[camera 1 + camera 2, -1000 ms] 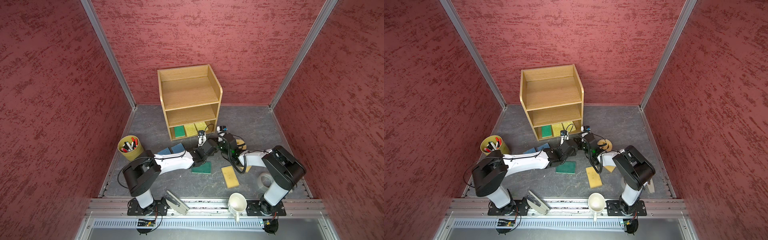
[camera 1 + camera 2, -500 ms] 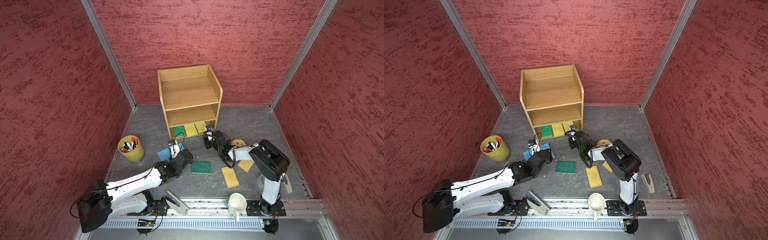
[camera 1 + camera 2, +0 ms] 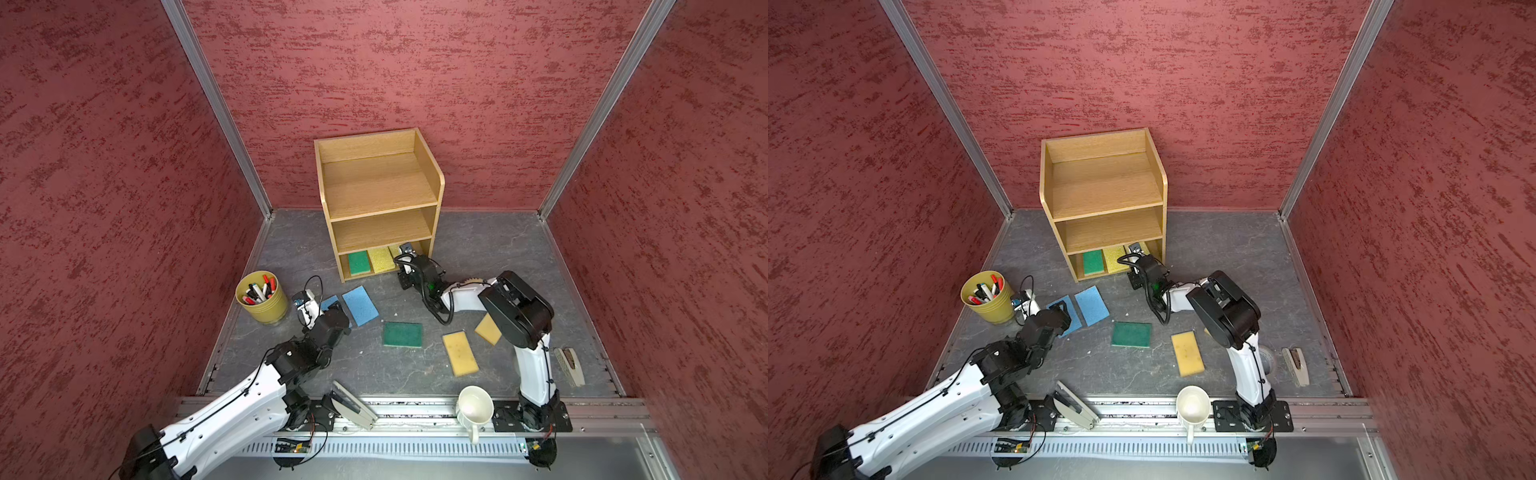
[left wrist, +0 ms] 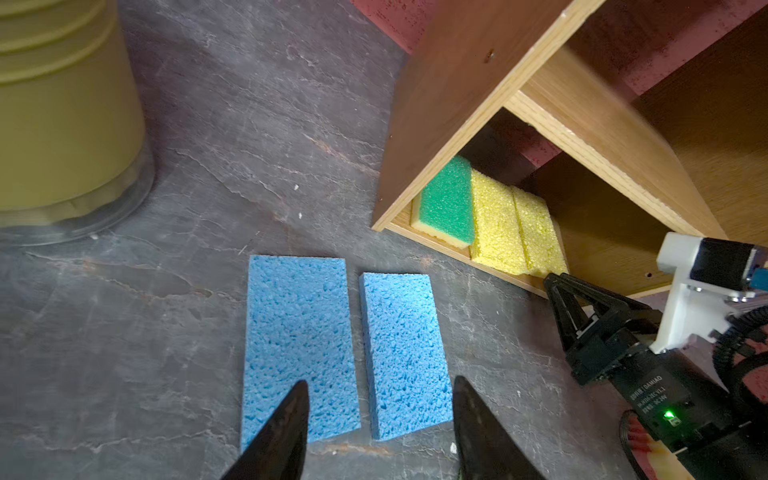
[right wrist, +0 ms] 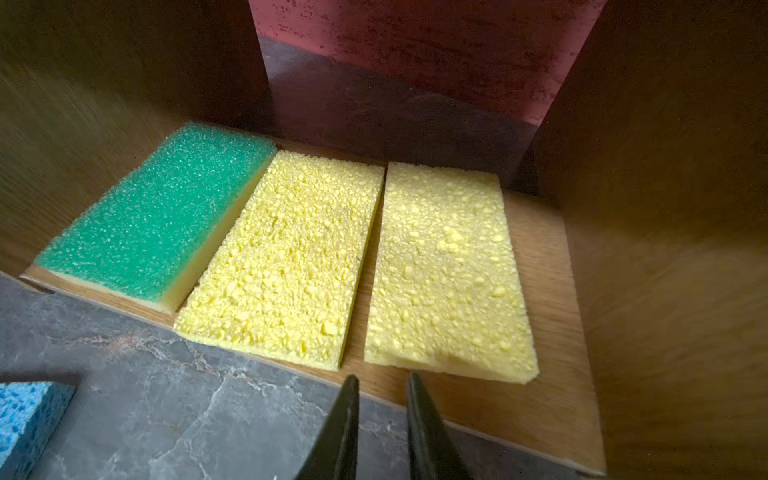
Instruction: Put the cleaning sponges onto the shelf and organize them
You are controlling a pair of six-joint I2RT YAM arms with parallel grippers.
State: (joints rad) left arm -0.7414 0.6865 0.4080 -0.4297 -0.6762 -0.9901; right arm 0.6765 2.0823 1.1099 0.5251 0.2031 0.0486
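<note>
Left gripper (image 4: 380, 395) hangs over the grey table (image 4: 249, 124), jaws spread wide with nothing between them. Its tips are over the near ends of two sponges lying flat side by side with a narrow gap, first blue sponge (image 4: 299, 332) and second blue sponge (image 4: 403, 345); can't tell if the tips touch them. Both lie in front of the shelf (image 3: 378, 187), near the yellow pen cup (image 3: 262, 297). Right gripper (image 5: 382, 380) is at the front lip of the shelf's bottom tier, jaws only a sliver apart, gripping nothing. That tier holds three sponges flat in a row: green sponge (image 5: 158, 212) against the side panel, yellow sponge (image 5: 286, 257) touching it, then second yellow sponge (image 5: 449, 270) after a thin gap. Loose on the table: dark green sponge (image 3: 402, 334) right of the blue pair, tan sponge (image 3: 460, 353) near it, second tan sponge (image 3: 488, 329) partly hidden by the right arm. White mug (image 3: 475, 409) sits at the front rail.
</note>
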